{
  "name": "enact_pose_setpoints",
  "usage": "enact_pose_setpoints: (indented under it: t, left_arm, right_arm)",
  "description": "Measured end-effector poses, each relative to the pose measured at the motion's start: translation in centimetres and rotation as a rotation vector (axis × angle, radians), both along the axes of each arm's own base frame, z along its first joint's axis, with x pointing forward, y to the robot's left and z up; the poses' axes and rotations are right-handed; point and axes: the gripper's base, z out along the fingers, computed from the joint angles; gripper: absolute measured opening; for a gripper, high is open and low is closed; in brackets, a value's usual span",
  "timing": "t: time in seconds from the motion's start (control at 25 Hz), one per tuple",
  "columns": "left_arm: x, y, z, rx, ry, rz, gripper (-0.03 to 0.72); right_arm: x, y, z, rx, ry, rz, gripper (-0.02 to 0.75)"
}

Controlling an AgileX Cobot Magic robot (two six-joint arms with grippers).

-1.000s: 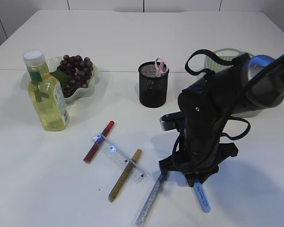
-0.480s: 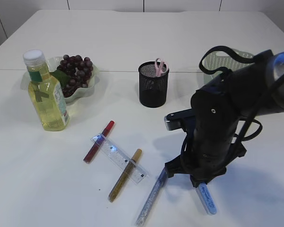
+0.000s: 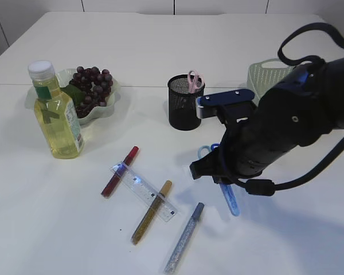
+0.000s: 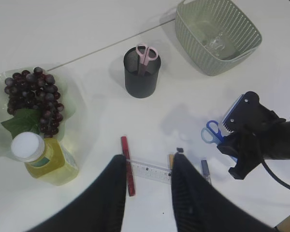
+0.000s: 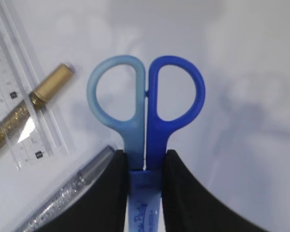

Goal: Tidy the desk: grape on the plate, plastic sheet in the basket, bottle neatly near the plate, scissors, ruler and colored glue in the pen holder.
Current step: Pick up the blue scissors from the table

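White table (image 3: 160,51) with bottle (image 3: 54,112), plate (image 3: 109,103), pen holder (image 3: 185,109), basket (image 3: 264,74), ruler (image 3: 143,191), glue sticks (image 3: 183,238).

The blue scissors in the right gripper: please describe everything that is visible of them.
The blue scissors are closed and look like plastic, with two oval finger loops, one light blue and one darker blue. A pale blue sheath with print covers the blades. The right gripper is shut on them just below the loops, one dark finger on each side. In the exterior view they hang above the white table, loops toward the pen holder, sheathed tip pointing down toward the camera, touching nothing else.
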Motion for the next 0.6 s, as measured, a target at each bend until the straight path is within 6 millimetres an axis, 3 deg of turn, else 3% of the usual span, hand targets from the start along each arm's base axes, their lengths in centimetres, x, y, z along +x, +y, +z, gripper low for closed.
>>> enact_pose_setpoints:
  t: [0.32,0.6]
  left_arm:
    - [0.0,0.0,0.0,0.000,0.000,0.000,0.242]
    - [0.0,0.0,0.0,0.000,0.000,0.000,0.242]
  right_arm:
    - [1.5,0.7,2.3,0.052,-0.189,0.072,0.164]
    - [5.1,-0.4,5.8,0.150,-0.381,0.019,0.163]
